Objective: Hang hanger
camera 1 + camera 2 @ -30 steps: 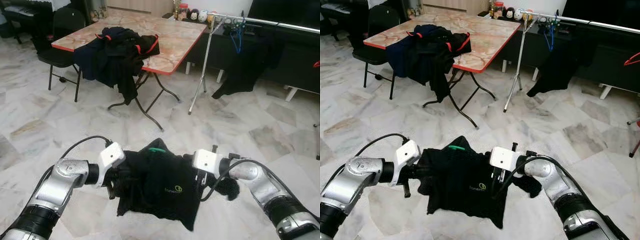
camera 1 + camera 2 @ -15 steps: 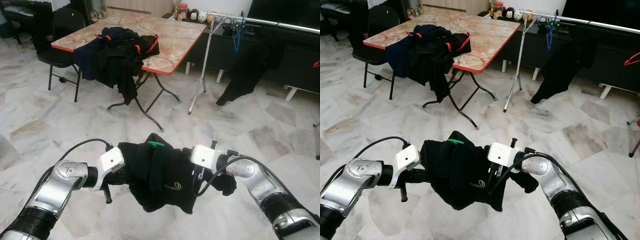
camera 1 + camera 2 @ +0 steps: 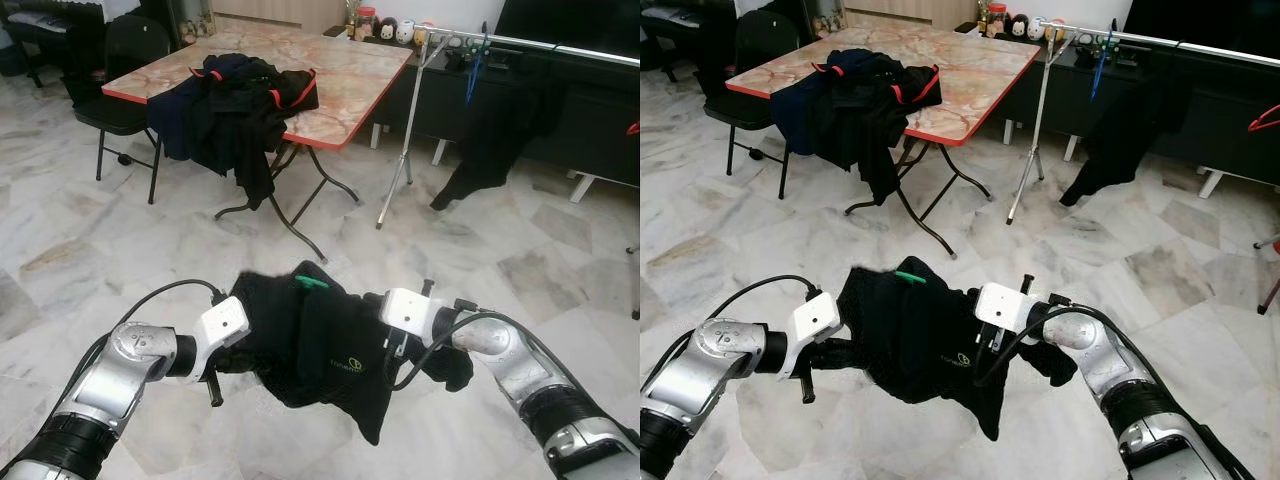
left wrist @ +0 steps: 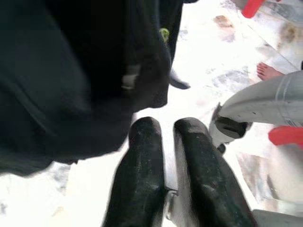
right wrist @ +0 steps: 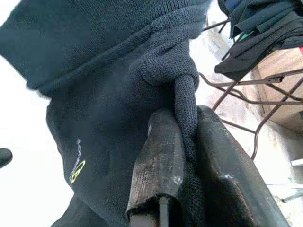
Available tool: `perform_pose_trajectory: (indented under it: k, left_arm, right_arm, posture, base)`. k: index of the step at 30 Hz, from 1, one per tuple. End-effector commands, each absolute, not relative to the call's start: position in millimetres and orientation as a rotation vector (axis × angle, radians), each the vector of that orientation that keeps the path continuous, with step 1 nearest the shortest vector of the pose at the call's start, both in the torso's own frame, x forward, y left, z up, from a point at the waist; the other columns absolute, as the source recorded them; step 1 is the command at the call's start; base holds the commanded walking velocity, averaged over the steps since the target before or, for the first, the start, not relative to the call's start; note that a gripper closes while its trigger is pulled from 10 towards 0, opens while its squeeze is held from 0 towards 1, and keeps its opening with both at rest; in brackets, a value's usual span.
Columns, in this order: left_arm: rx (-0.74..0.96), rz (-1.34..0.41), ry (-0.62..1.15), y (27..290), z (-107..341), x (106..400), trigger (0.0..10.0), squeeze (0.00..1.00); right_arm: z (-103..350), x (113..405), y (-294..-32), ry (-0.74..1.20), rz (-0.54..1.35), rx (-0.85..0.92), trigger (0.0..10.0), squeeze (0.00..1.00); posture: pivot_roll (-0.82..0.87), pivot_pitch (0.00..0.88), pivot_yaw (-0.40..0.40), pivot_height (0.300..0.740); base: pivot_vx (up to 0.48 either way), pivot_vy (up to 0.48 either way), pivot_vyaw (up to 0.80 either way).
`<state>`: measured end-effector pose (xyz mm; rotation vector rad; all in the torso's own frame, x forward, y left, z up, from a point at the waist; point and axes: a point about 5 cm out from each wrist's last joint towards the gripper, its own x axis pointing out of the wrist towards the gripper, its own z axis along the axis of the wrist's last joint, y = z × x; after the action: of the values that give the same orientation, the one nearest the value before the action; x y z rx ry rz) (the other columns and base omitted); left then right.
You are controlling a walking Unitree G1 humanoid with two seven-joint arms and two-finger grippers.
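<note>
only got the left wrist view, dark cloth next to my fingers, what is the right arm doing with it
Observer: The right pincer is shut on a twisted fold of the black shirt.
Operator: is the hanger in that shirt
Observer: Yes, a green hanger hook pokes out of the top of the shirt, between the two arms.
Operator: where do i hang it
Observer: A clothes rail stands ahead on the right, past the table, with a dark garment hanging from it.
</note>
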<state>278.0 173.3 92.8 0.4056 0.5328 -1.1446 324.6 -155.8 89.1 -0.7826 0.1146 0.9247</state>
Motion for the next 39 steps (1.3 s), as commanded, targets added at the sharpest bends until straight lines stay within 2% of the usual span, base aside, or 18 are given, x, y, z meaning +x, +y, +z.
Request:
perform_pose_trajectory:
  k: [1, 5, 9, 12, 14, 21, 24, 28, 29, 30, 31, 39]
  left_arm:
    - [0.402, -1.158, 0.519, 172, 97, 278, 10.0, 1.0]
    - [0.402, -1.152, 0.514, 174, 99, 278, 10.0, 1.0]
    - [0.397, -1.06, 0.464, 188, 110, 285, 10.0, 1.0]
    - [0.312, -1.004, 0.391, 199, 127, 290, 10.0, 1.0]
    - [0.254, -1.005, 0.346, 206, 140, 291, 10.0, 1.0]
    - [0.167, -1.057, 0.291, 199, 152, 288, 10.0, 1.0]
    - [0.176, -1.114, 0.325, 191, 146, 284, 10.0, 1.0]
    - [0.2, -1.165, 0.343, 183, 142, 281, 10.0, 1.0]
    - [0.249, -1.149, 0.351, 183, 137, 282, 10.0, 0.87]
    - [0.264, -1.14, 0.354, 183, 135, 283, 10.0, 0.87]
    - [0.271, -1.145, 0.357, 183, 133, 284, 10.0, 0.0]
    - [0.28, -1.211, 0.41, 178, 126, 279, 10.0, 0.0]
  right_arm:
    - [104, 333, -157, 0.047, 0.881, -0.764, 10.0, 0.0]
    - [103, 332, -157, 0.049, 0.886, -0.762, 10.0, 0.0]
    - [100, 323, -160, 0.067, 0.987, -0.749, 10.0, 0.0]
    - [100, 320, -166, 0.07, 1.006, -0.755, 10.0, 0.0]
    - [97, 312, -173, 0.106, 1.087, -0.724, 10.0, 0.0]
    - [96, 308, -186, 0.145, 1.107, -0.687, 10.0, 0.0]
    - [99, 298, -184, 0.149, 1.224, -0.597, 10.0, 0.0]
    - [99, 296, -183, 0.153, 1.261, -0.582, 10.0, 0.0]
    - [98, 295, -183, 0.157, 1.266, -0.584, 10.0, 0.0]
    - [97, 295, -183, 0.159, 1.268, -0.584, 10.0, 0.0]
    - [96, 294, -182, 0.163, 1.276, -0.58, 10.0, 0.0]
    - [99, 288, -180, 0.162, 1.343, -0.545, 10.0, 0.0]
  posture:
    - [-0.11, 0.0, -0.005, 0.74]
    - [-0.11, 0.0, -0.005, 0.74]
    - [-0.11, 0.0, -0.005, 0.74]
    - [-0.11, 0.0, -0.009, 0.74]
    - [-0.1, 0.0, -0.013, 0.74]
    - [-0.1, 0.0, -0.014, 0.74]
    - [-0.1, 0.0, -0.014, 0.74]
    - [-0.1, 0.0, -0.014, 0.74]
    - [-0.1, 0.0, -0.014, 0.74]
    - [-0.1, 0.0, -0.014, 0.74]
    - [-0.1, 0.0, -0.019, 0.74]
    - [-0.1, 0.0, -0.02, 0.74]
  base:
    - [0.0, 0.0, 0.0]
    - [0.0, 0.0, 0.0]
    - [0.0, 0.0, 0.0]
    - [0.0, 0.0, 0.0]
    - [0.0, 0.0, 0.0]
    - [0.0, 0.0, 0.0]
    - [0.0, 0.0, 0.0]
    - [0.0, 0.0, 0.0]
    - [0.0, 0.0, 0.0]
    - [0.0, 0.0, 0.0]
    - [0.0, 0.0, 0.0]
    - [0.0, 0.0, 0.0]
